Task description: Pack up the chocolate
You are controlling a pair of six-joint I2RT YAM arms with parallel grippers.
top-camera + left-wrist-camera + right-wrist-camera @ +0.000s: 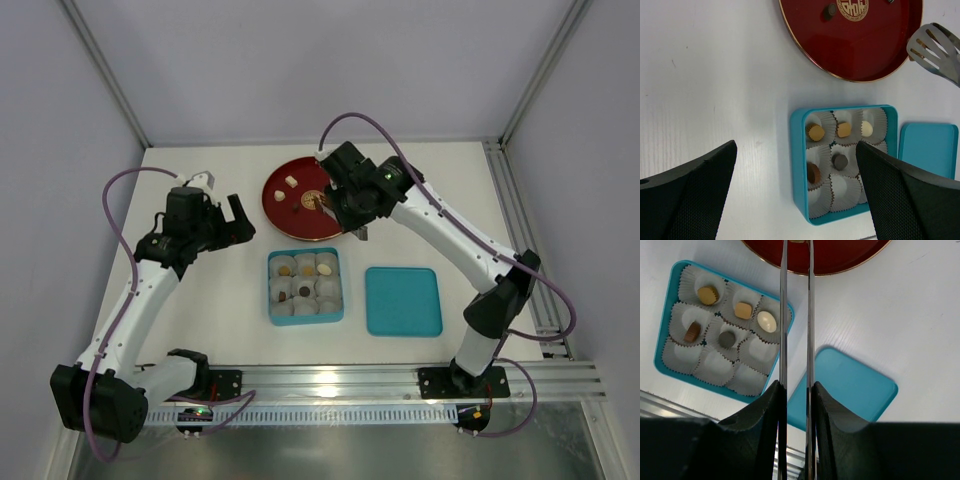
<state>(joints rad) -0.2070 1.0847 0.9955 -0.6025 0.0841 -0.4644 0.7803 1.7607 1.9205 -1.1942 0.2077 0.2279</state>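
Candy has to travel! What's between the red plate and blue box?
Only bare white table between plate and box, shown in left wrist view.

the plate (860,55) is glossy dark red with a thin gold rim and a gold emblem at its middle. box (797,165) and lid (850,385) are teal. pleated paper cups (715,367) are white; the chocolate (743,310) is tan, cream and dark brown. silver tongs (916,49), white desk (715,75).

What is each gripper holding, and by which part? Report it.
Right gripper holds metal tongs, fingers pinching both arms partway along, behind the tips. Left gripper holds nothing.
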